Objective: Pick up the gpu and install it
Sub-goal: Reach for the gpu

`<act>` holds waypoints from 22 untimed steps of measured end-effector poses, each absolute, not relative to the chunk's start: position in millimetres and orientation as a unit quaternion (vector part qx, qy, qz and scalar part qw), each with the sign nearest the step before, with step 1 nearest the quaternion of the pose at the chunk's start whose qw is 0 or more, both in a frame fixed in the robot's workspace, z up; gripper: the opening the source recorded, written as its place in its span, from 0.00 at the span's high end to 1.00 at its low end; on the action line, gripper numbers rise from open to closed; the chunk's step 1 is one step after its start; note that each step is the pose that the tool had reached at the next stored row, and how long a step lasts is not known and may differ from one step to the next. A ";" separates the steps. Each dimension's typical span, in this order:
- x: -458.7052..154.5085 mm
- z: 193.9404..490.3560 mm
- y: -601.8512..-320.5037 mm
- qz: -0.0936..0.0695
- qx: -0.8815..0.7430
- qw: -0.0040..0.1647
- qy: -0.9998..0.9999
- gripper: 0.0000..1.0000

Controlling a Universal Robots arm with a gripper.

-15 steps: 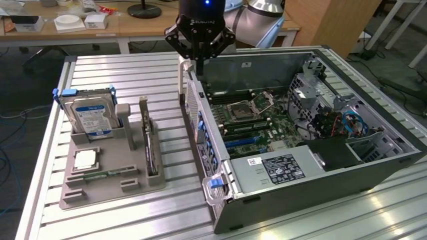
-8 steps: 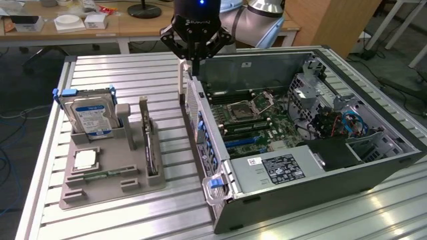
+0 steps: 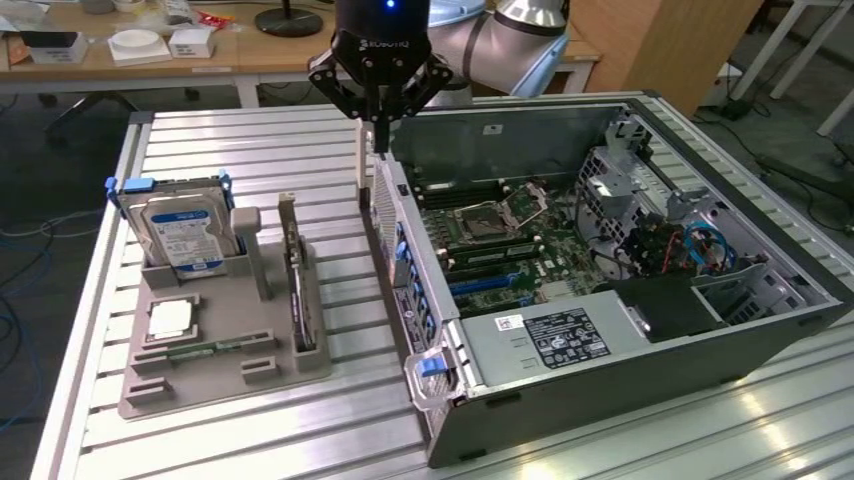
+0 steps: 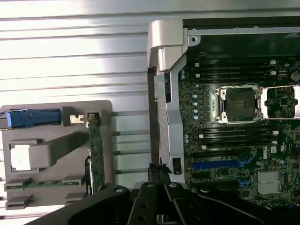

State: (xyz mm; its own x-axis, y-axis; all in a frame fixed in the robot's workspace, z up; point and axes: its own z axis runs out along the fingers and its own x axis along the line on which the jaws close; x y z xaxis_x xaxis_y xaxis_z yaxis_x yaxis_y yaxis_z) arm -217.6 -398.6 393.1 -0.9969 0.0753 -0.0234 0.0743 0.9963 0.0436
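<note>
The arm [image 3: 514,30] comes in from the far side of the exterior view, its silver-grey joint bent just behind the wrist [image 3: 383,15]. The black wrist points straight down, with a blue light glowing on it. Below it the gripper [image 3: 380,138] hangs vertically: its linkages [image 3: 340,85] splay outward at the knuckles, and the two fingers [image 3: 379,118] converge downward and meet tip to tip, fully closed.
</note>
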 end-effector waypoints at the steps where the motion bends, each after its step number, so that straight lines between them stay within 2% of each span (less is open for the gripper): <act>1: -218.8 393.1 -398.6 0.021 0.037 0.013 0.999 0.90; 22: -244.7 393.1 -398.7 0.021 0.037 0.013 0.999 0.90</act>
